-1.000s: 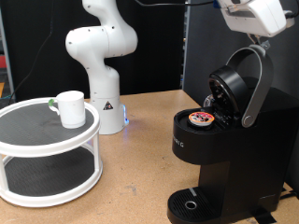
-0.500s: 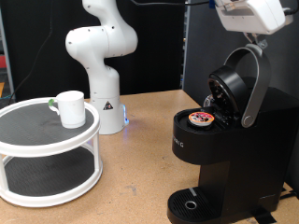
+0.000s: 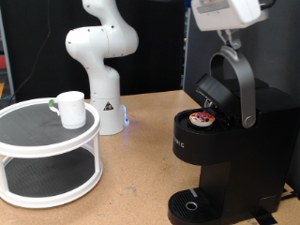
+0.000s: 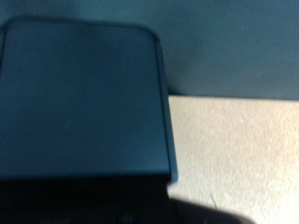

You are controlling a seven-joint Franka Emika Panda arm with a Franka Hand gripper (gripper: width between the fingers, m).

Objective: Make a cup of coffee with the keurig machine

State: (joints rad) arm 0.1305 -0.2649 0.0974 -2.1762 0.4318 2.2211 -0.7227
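Lid-closing looked under way: the white two-finger gripper, its finger spread impossible to tell, met the tall black keurig machine's silver-grey arched lid handle. Steady downward pressure would suit. The plain white ceramic cup sat apart on the white round two-tier stand.

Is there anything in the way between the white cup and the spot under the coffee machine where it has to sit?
Nothing visible blocks it. The cup sits on the top shelf of the round white stand, and only bare table lies between it and the coffee machine with its drip tray.
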